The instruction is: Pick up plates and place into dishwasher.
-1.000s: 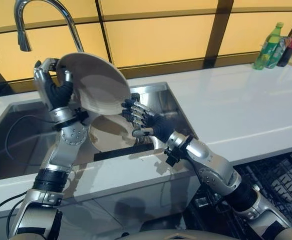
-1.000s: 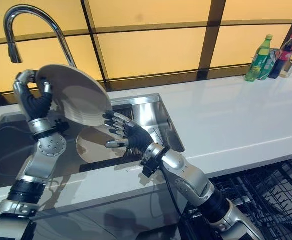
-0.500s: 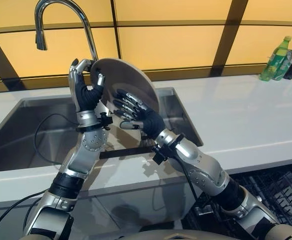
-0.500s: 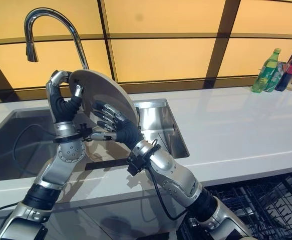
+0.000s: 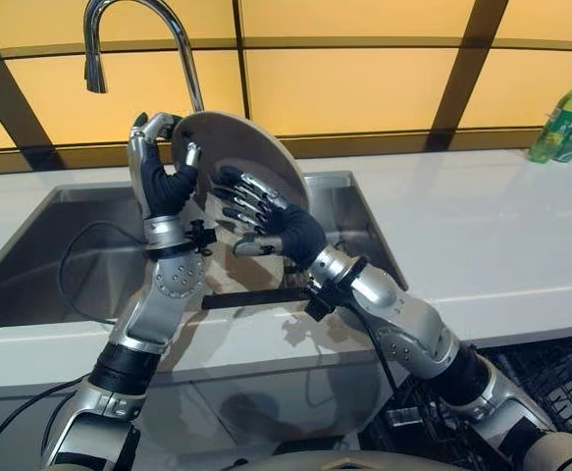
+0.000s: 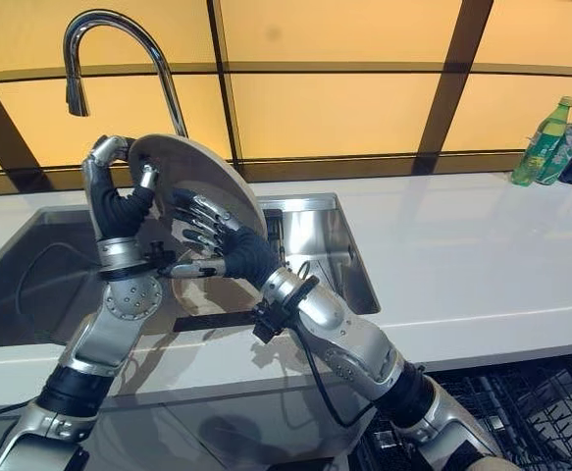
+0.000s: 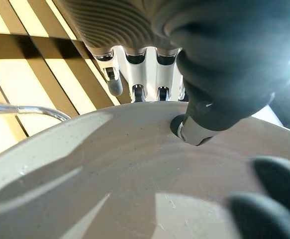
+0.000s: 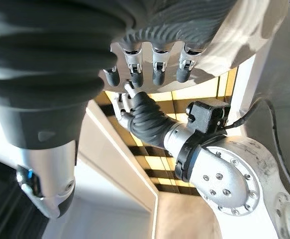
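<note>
A round, pale grey plate with a matte, faintly speckled finish [image 5: 241,162] is held up on edge above the stainless steel sink [image 5: 40,270], just in front of the curved chrome tap [image 5: 138,44]. It stands nearly upright, tilted slightly. The left robot hand [image 5: 158,172] pinches its rim, fingers curled over the edge and thumb pressed on the near face. The right robot hand [image 5: 266,211] hovers just in front of the plate's face with fingers spread. Another round, pale plate [image 6: 202,289] stands leaning in the sink below, largely hidden behind the arms.
</note>
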Controlling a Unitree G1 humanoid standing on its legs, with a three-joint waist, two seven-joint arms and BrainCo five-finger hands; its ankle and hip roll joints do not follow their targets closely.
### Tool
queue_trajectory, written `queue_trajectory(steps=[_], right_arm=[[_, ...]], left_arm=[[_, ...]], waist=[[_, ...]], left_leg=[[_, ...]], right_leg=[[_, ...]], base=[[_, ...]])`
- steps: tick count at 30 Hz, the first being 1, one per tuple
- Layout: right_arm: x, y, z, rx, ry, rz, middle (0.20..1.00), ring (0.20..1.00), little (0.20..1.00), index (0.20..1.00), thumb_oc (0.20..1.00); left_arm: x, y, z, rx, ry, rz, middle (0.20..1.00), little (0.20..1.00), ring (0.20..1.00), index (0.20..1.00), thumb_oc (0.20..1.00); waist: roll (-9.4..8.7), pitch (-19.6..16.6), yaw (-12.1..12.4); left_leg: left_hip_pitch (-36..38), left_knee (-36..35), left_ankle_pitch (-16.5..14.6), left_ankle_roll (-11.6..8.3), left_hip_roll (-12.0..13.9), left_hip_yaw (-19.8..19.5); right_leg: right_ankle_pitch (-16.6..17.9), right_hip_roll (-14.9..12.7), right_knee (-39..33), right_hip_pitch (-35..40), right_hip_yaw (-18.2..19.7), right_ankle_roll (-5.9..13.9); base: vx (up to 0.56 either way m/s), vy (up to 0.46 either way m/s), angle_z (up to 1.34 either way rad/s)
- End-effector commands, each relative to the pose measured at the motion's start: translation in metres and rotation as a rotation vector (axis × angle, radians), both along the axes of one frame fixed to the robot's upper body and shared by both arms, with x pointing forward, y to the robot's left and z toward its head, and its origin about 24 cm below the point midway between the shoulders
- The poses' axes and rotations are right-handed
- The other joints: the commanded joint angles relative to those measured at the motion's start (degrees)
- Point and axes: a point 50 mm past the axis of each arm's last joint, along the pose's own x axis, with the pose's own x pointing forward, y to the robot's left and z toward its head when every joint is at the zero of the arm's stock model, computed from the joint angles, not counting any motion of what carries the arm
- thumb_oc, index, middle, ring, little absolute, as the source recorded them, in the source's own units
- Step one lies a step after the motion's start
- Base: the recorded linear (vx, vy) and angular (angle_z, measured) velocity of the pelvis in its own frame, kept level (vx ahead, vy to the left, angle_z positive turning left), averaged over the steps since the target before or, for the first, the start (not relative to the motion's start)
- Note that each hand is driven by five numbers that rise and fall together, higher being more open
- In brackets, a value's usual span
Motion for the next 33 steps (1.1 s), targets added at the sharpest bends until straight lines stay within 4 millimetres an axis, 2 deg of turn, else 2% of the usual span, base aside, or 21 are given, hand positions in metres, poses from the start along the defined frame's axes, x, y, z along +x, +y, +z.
queue_trajectory(steps=[1,8,15,20,28,33], right_arm=[[-0.010,-0.006,0.042,0.122,-0.172,0.099,1.000,1.000,1.000,1.000,1.000],[-0.003,-0.032,0.023,0.044,-0.149,0.081,1.000,1.000,1.000,1.000,1.000],[-0.001,-0.052,0.020,0.055,-0.160,0.017,1.000,1.000,1.000,1.000,1.000],[0.005,-0.063,0.033,0.156,-0.219,-0.190,1.000,1.000,1.000,1.000,1.000],[0.004,-0.058,0.039,0.246,-0.223,-0.348,1.000,1.000,1.000,1.000,1.000],[0.003,-0.061,0.049,0.294,-0.323,-0.529,1.000,1.000,1.000,1.000,1.000]], left_arm=[[0.005,0.032,0.022,0.100,-0.110,0.154,0.200,0.200,0.200,0.200,0.200],[0.002,0.082,0.020,0.120,-0.121,0.354,0.200,0.200,0.200,0.200,0.200],[-0.004,0.101,0.017,0.101,-0.136,0.457,0.200,0.200,0.200,0.200,0.200],[-0.002,0.095,0.014,0.088,-0.126,0.439,0.200,0.200,0.200,0.200,0.200],[-0.004,0.063,0.012,0.085,-0.136,0.322,0.200,0.200,0.200,0.200,0.200],[-0.005,0.048,0.016,0.063,-0.155,0.251,0.200,0.200,0.200,0.200,0.200]], waist=[[-1.12,-1.41,0.59],[-0.52,-2.15,-1.10],[0.07,-2.12,-2.32],[0.47,-2.05,-2.56],[0.86,-1.63,-1.61],[0.74,-1.29,-0.91]], left_leg=[[0.96,0.32,-2.23,5.88,-5.88,-0.50],[1.03,0.32,-2.16,5.87,-5.64,0.30],[1.26,0.32,-2.36,5.86,-5.56,0.60],[1.43,0.32,-2.51,5.89,-5.61,0.36],[1.34,0.32,-2.57,5.98,-5.78,-0.39],[1.26,0.32,-2.55,5.95,-5.82,-0.75]], right_leg=[[-0.75,2.51,0.51,0.98,-2.98,-3.51],[-0.55,2.76,0.51,0.68,-1.94,-3.64],[-0.58,2.83,0.51,0.65,-1.32,-3.72],[-0.67,2.87,0.51,0.74,-1.24,-3.85],[-0.89,2.53,0.51,0.88,-1.73,-3.90],[-0.95,2.40,0.51,1.05,-2.20,-3.83]], base=[[0.02,0.000,-0.04],[0.01,0.000,-0.03],[0.00,0.003,-0.06],[0.00,-0.002,-0.05],[0.00,0.001,-0.01],[0.00,-0.001,0.01]])
